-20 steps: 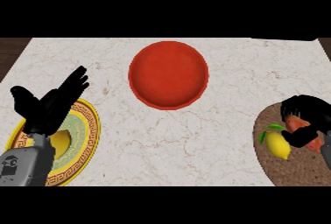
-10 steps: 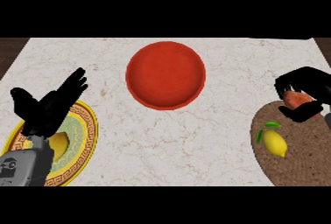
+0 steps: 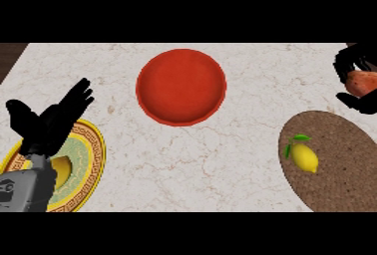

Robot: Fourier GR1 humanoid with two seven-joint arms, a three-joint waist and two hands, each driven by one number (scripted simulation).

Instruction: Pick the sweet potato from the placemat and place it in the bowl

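Observation:
At the right edge my right hand (image 3: 356,63) is shut on the orange sweet potato (image 3: 362,82), held above the counter just beyond the far end of the brown round placemat (image 3: 335,159). The fingers curl over the top and the thumb shows below it. The red bowl (image 3: 180,86) sits at the centre back, well to the left of that hand, with nothing in it. My left hand (image 3: 52,122) rests open at the left, fingers up, over the yellow-rimmed plate (image 3: 90,164).
A yellow lemon (image 3: 304,157) with green leaves lies on the placemat. The yellow-rimmed plate holds a yellowish piece of food (image 3: 63,164). Marble counter spreads between plate, bowl and placemat; its dark edge shows at the top left corner.
My right hand has risen off the placemat with the sweet potato and moved toward the far right. The lemon has stayed on the mat. The left hand has kept still.

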